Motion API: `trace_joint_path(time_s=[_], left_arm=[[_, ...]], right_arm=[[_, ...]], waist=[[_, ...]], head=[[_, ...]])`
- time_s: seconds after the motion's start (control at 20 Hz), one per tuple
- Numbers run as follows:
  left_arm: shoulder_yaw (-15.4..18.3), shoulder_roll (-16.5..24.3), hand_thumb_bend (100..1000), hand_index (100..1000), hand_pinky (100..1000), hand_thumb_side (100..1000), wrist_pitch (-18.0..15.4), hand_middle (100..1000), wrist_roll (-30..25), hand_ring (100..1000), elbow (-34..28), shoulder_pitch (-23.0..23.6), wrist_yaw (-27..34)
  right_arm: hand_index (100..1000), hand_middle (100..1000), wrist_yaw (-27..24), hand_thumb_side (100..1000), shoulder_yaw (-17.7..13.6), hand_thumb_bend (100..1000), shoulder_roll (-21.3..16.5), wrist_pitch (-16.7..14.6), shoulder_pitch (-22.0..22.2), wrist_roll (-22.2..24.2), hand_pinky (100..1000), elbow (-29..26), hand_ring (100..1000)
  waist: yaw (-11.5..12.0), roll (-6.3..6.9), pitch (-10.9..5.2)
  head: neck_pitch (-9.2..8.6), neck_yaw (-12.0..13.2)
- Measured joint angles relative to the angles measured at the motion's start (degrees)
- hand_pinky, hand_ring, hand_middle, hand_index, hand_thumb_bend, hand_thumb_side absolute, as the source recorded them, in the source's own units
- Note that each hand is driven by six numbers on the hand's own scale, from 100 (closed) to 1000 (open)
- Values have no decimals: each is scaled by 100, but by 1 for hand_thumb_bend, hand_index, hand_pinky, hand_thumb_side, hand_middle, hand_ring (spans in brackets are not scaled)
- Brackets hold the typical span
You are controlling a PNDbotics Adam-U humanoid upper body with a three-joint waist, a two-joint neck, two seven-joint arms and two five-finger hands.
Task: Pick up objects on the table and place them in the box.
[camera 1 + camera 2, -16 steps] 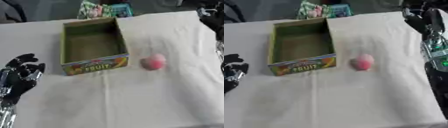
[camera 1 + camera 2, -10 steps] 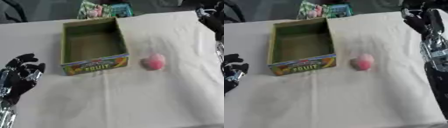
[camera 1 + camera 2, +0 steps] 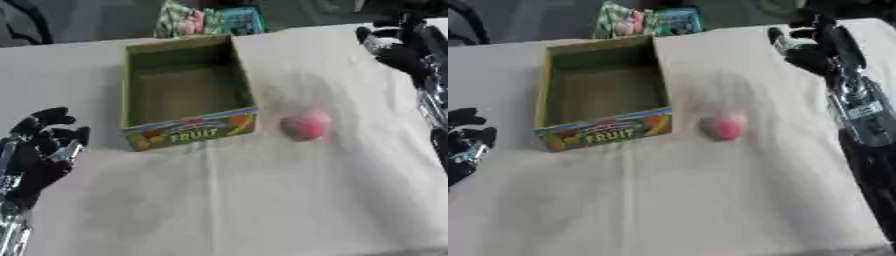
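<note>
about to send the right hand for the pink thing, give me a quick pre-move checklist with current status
1. Pink round object lying free on the table, nothing touching it: ok.
2. Box upright, open side up, nothing seen inside: ok.
3. Box and pink object apart, with a gap on the box's right side for fingers: ok.
4. Right hand holding nothing, up near the table's far right, beyond the pink object: ok.
5. Left hand out of the way at the lower left, holding nothing: ok.
6. Right hand's fingers spread enough for the grasp: ok.
</note>
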Motion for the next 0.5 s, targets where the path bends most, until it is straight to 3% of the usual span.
trace_joint_path(time_s=[0.2,0.5], left_arm=[[-1,0,374,747,587,100,-1,621,-12,573,0,-1,0],[-3,0,374,747,587,100,5,622,-23,573,0,-2,0]], right_arm=[[921,809,321,232,327,500,-88,-168,2,372,757,121,856],[914,810,885,211,710,471,-151,-374,-1,959,770,463,858]], waist=[[4,-10,0],[35,-14,0]], head=[[1,-13],[4,-52]])
